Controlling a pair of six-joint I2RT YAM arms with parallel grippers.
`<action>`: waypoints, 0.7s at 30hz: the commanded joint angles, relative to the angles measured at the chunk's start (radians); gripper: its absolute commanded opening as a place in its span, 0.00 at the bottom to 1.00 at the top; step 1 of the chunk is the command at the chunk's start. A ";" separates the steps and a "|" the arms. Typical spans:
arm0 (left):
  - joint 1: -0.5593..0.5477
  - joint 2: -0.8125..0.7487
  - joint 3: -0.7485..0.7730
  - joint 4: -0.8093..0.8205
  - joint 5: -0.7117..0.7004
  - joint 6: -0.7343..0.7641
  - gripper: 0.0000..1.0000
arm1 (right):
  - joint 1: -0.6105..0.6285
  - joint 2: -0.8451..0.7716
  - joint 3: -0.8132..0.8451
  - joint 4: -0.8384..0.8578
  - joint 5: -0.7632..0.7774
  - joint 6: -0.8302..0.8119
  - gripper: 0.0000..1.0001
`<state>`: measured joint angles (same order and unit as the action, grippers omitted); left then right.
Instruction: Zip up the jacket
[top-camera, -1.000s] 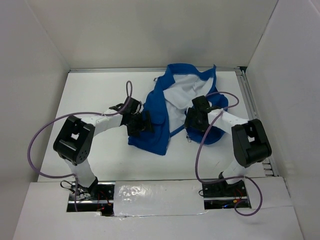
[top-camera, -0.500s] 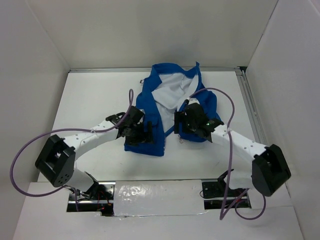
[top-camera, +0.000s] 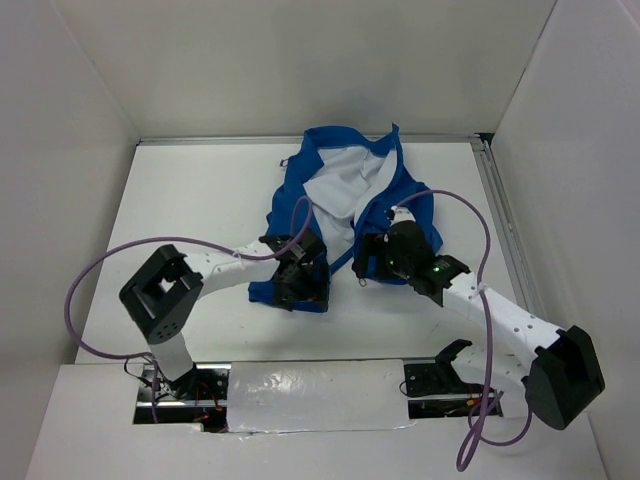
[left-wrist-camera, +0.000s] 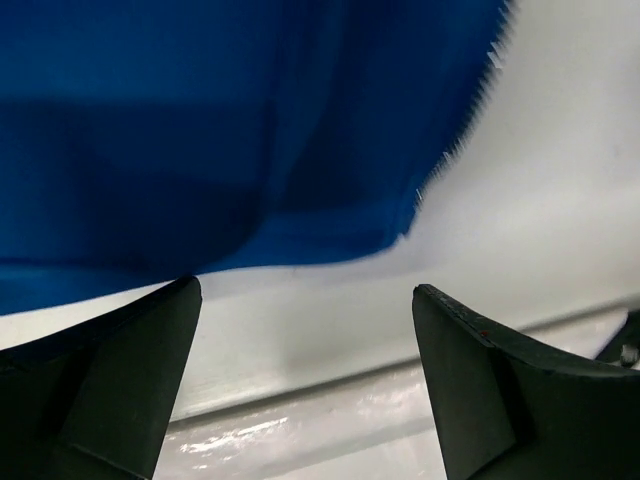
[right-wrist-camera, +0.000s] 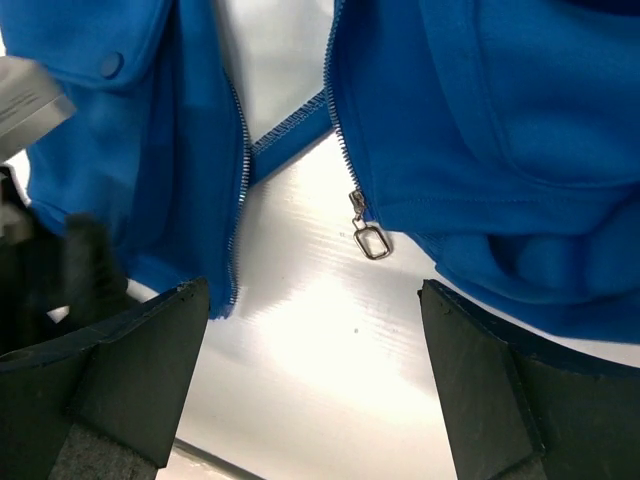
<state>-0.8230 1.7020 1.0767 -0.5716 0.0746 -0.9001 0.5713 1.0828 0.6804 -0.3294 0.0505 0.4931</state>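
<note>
The blue jacket (top-camera: 340, 195) lies open on the table, white lining up, its two front panels apart. My left gripper (top-camera: 300, 287) is open over the near hem of the left panel; in the left wrist view the blue hem (left-wrist-camera: 230, 130) fills the top above the open, empty gripper (left-wrist-camera: 305, 380). My right gripper (top-camera: 372, 262) is open over the right panel's lower edge. In the right wrist view the silver zipper pull (right-wrist-camera: 370, 238) hangs at the bottom of the right panel's teeth, above the open gripper (right-wrist-camera: 315, 385). The left panel's teeth (right-wrist-camera: 240, 190) run separately.
White walls enclose the white table (top-camera: 190, 200) on three sides. A metal rail (top-camera: 500, 210) runs along the right edge. Both arms' purple cables (top-camera: 100, 270) loop over the table. A shiny taped strip (top-camera: 320, 385) crosses the near edge.
The jacket shifted slightly left. My left gripper moved nearer to the left panel's near hem. My right gripper drew slightly nearer, staying over the right panel's lower edge.
</note>
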 joint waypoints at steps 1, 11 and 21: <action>0.007 0.059 0.068 -0.057 -0.064 -0.075 0.99 | -0.016 -0.050 -0.019 -0.020 0.025 0.039 0.93; -0.056 0.223 0.199 -0.192 -0.197 -0.237 0.86 | -0.044 -0.097 -0.050 -0.019 0.068 0.058 0.93; -0.065 0.376 0.235 -0.205 -0.188 -0.272 0.86 | -0.060 -0.087 -0.054 -0.023 0.075 0.062 0.93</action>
<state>-0.8761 1.9659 1.3586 -0.8192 -0.0792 -1.1351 0.5205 1.0042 0.6262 -0.3458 0.0986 0.5465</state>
